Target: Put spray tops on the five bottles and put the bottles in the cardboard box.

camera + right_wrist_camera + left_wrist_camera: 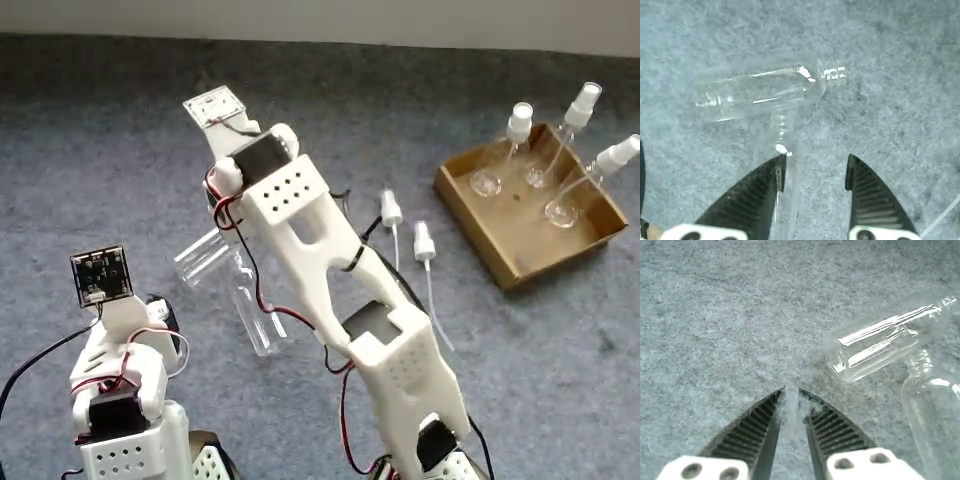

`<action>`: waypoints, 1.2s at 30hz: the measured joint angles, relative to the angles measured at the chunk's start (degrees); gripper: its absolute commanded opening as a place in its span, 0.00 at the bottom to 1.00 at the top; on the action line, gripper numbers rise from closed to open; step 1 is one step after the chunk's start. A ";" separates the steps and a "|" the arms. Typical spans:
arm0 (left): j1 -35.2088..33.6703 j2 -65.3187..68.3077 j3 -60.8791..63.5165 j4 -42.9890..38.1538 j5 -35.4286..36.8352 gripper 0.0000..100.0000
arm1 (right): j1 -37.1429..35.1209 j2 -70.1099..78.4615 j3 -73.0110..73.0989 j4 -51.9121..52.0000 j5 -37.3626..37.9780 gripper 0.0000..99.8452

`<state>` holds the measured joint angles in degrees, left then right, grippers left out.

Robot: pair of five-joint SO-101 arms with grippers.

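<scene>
High view: two clear uncapped bottles lie on their sides on the grey felt table, forming a rough T. The upper bottle (205, 255) lies crosswise. The lower bottle (256, 312) points its neck at the first one's side, very close to it. The right arm (310, 220) stretches from the near edge over both of them, and the left arm (120, 385) is folded back at the near left corner, apart from the bottles.

Beyond the right arm, two loose spray tops lie side by side on the felt, one (390, 210) a little farther back than the other (424, 241), each with its thin dip tube trailing toward the near edge. Well to the right sits the cardboard box (468, 228), and inside it three bottles with spray tops fitted (562, 135) stand leaning.

Right wrist view: the right pincer (815, 165) is about half open and holds nothing. One finger (767, 187) overlaps the body of the lower bottle; whether they touch I cannot tell. The crosswise bottle lies just beyond the fingertips.

Left wrist view: the left pincer (791, 392) is all but pressed together, a slim slit between the tips, with nothing in it, above bare felt. Both bottles lie off to one side.
</scene>
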<state>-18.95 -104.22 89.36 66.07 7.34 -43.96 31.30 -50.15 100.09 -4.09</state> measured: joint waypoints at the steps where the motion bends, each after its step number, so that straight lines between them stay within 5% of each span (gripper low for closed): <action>1: 0.00 0.00 0.00 0.00 0.00 0.01 | -0.62 -2.64 2.64 0.00 0.00 0.18; 12: 0.00 0.00 0.00 0.00 0.00 0.01 | -6.33 -25.41 27.25 0.00 0.09 0.27; 27: -2.90 0.00 0.00 0.00 0.00 0.01 | -7.03 -16.97 41.23 -20.48 -5.27 0.30; 36: -8.18 0.00 0.00 -0.09 0.00 0.01 | -7.03 -9.23 41.14 -22.68 -5.27 0.30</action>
<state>-27.12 -104.22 89.36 65.98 7.34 -50.99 22.07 -9.01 77.41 -9.36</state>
